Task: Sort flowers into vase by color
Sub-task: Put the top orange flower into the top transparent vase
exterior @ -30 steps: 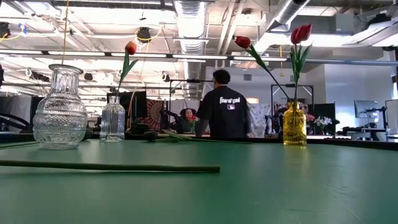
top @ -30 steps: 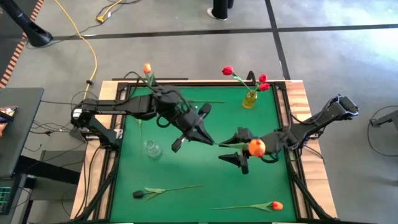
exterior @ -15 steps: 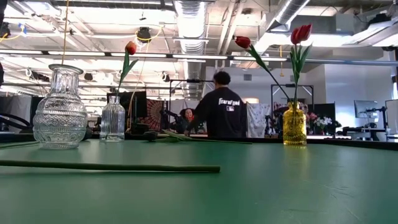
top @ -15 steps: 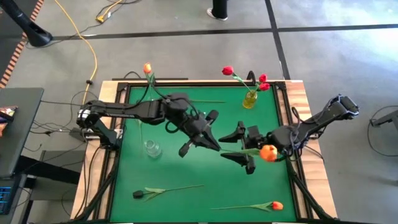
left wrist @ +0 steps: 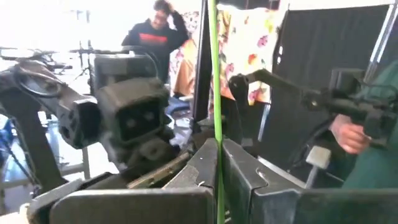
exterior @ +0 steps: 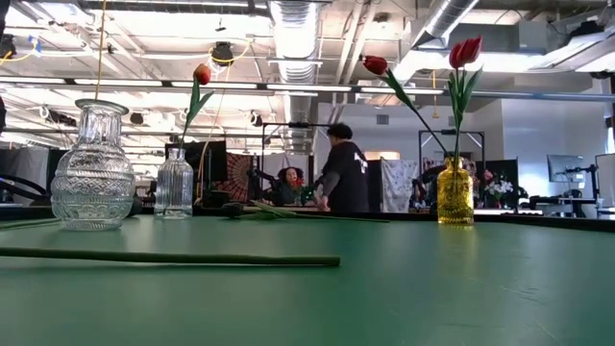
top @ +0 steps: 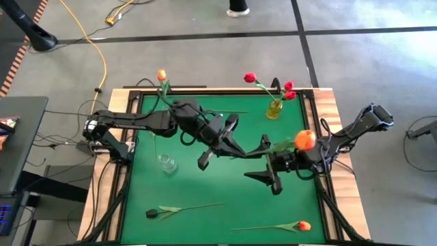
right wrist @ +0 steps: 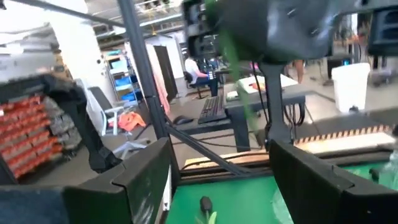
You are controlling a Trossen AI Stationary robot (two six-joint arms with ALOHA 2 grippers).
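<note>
Though low view misses both arms, left fingers (left wrist: 217, 186) clamp orange tulip stem (left wrist: 215, 81); right fingers (right wrist: 221, 186) spread, empty.

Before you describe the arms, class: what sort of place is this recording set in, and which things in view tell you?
Probably an open-plan robotics lab or workshop. Exposed ceiling ducts run overhead, a person stands among other equipment beyond the green table, and a desk with a keyboard shows in the right wrist view.

No text, label, brand, number or sign is legible on anything in these views, either on the table or in the room behind it.
</note>
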